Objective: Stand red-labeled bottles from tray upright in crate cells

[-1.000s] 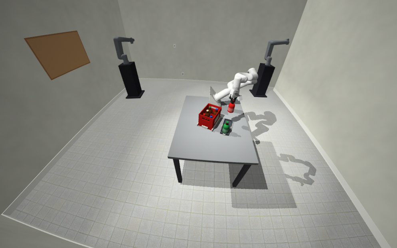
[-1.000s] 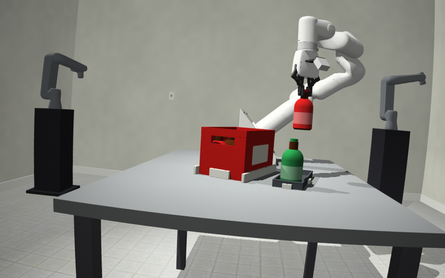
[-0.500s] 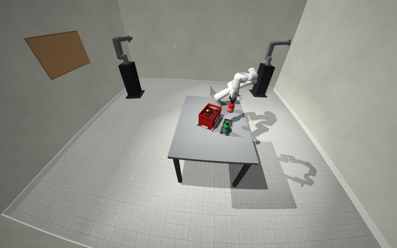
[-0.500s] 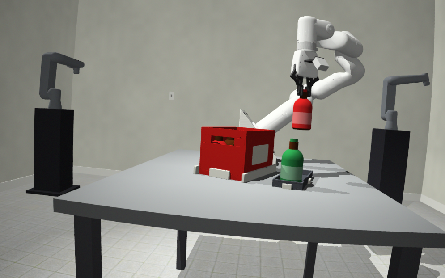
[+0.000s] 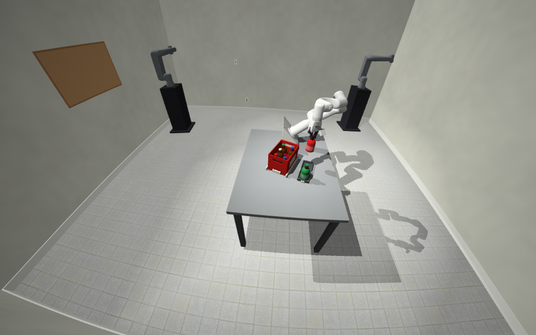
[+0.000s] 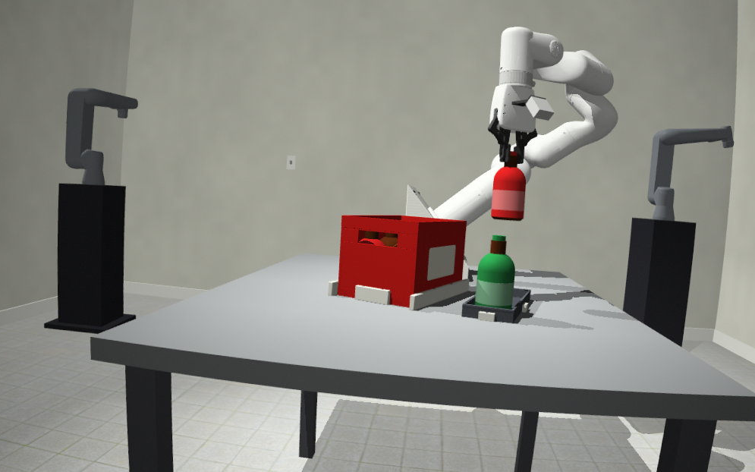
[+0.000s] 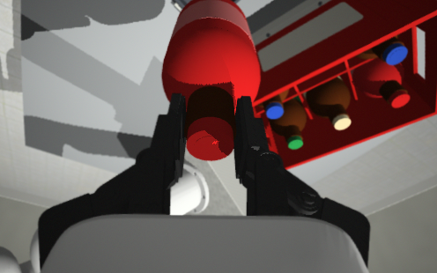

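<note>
My gripper [image 6: 509, 149] is shut on the neck of a red-labeled bottle [image 6: 508, 193] and holds it upright in the air, high above the table, to the right of the red crate [image 6: 401, 258]. The held bottle also shows in the wrist view [image 7: 211, 66] between the fingers, and in the top view [image 5: 310, 144]. The crate [image 7: 351, 84] holds several bottles with blue, green, cream and red caps. A green-labeled bottle [image 6: 494, 275] stands upright on the small dark tray [image 6: 495, 308] beside the crate, below the held bottle.
The crate sits in white corner brackets [image 6: 372, 294] on the grey table. A white upright panel [image 6: 417, 201] stands behind the crate. Two black pedestals with grey arms [image 6: 90, 252] [image 6: 659, 275] stand off the table at left and right.
</note>
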You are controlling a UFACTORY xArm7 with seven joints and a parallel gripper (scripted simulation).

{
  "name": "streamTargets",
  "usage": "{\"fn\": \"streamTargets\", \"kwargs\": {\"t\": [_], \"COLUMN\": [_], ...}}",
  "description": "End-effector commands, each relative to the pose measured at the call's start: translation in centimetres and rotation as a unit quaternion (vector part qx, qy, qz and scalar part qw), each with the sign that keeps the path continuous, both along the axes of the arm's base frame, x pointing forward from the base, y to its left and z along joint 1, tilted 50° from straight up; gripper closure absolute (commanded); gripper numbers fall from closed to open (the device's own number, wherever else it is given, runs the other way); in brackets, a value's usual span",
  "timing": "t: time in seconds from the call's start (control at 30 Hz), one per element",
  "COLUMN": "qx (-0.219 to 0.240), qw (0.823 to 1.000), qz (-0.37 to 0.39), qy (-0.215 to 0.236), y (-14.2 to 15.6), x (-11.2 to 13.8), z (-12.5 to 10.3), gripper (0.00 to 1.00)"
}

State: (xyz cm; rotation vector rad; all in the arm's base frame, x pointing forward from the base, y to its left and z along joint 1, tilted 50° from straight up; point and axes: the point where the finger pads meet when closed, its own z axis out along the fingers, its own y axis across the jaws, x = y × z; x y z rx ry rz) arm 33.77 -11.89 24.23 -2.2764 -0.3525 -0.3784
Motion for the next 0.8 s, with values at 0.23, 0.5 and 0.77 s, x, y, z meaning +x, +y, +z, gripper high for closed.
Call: {"fn": "streamTargets", "kwargs": {"t": [0.23, 0.5, 0.77], "qx": [-0.001, -0.001, -0.001], "qw": [1.0, 1.0, 1.0], "qz": [-0.002, -0.002, -0.002], "qy": [-0.001, -0.001, -0.001], "y": [-1.0, -1.7, -2.4], "x": [0.0, -0.1, -0.1], "z": [-0.9, -1.7, -2.5], "gripper": [1.0, 1.0, 1.0]}}
